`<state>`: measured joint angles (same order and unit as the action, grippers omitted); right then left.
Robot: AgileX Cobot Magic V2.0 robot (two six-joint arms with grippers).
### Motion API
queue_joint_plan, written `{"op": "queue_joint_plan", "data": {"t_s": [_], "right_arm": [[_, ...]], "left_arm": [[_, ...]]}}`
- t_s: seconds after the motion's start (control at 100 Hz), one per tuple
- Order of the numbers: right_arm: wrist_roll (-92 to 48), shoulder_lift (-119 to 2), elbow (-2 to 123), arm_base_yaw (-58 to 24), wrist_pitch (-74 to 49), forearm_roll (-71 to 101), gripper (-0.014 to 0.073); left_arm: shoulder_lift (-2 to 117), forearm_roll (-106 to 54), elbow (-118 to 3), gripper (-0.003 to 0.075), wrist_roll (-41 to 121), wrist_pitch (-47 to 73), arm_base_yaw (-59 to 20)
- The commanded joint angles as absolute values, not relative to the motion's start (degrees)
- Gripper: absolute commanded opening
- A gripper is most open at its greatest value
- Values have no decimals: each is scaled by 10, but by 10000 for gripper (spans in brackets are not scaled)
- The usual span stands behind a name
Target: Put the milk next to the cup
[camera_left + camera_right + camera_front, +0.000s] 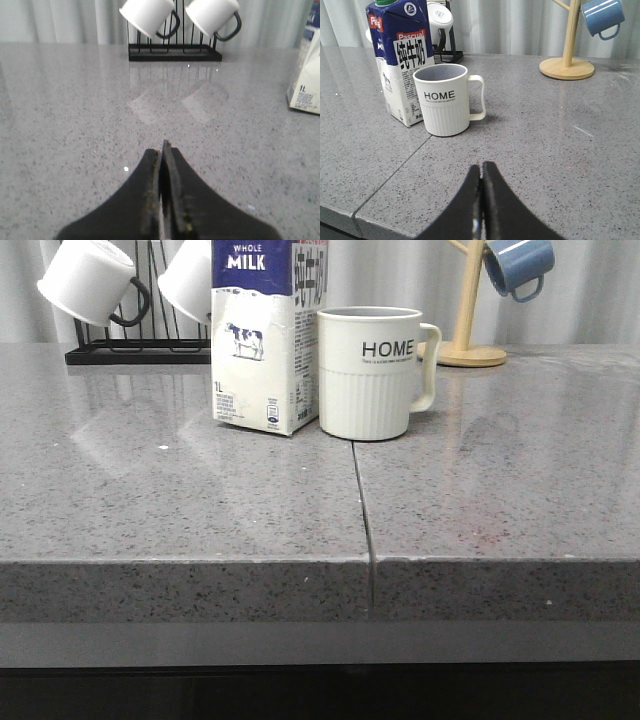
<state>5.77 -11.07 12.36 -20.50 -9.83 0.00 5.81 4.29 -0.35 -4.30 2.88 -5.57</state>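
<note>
- We see the milk [263,335] standing upright on the table [200,510], just to the left of the cup [368,373] in the front view.
- The carton and the cup are so close that they seem to touch, but we cannot tell if a thin gap is between them.
- The cup stands upright, with its "HOME" lettering toward the front camera and its handle on the side away from the milk.
- In the right wrist view, the milk [399,60] stands behind the cup [445,100] and partly beside it, with its side of red label and print toward us.
- The right gripper [481,172] has its two black fingers pressed together with nothing between them; it is well apart from the cup, over bare table.
- The left gripper [162,152] is also closed flat and holds nothing; only an edge of the milk [306,80] shows in its view.
- Beyond the milk, a black rack [135,350] carries two white mugs [90,280].
- Beyond the cup, on the handle side, a wooden stand [470,310] holds a blue mug [518,265].
- A seam [362,510] in the table runs from the cup toward the front edge.
</note>
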Motion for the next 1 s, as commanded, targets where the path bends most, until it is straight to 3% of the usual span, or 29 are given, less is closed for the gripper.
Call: {"op": "queue_joint_plan", "data": {"t_s": [0.0, 0.09, 0.99], "right_arm": [[55, -114, 138, -206, -57, 0, -66], [55, -114, 138, -206, -57, 0, -66], [55, -114, 138, -206, -56, 0, -66]], "left_arm": [[25, 46, 23, -20, -45, 29, -47], [-24, 47, 23, -20, -40, 61, -36], [-19, 29, 23, -20, 11, 62, -30]]}}
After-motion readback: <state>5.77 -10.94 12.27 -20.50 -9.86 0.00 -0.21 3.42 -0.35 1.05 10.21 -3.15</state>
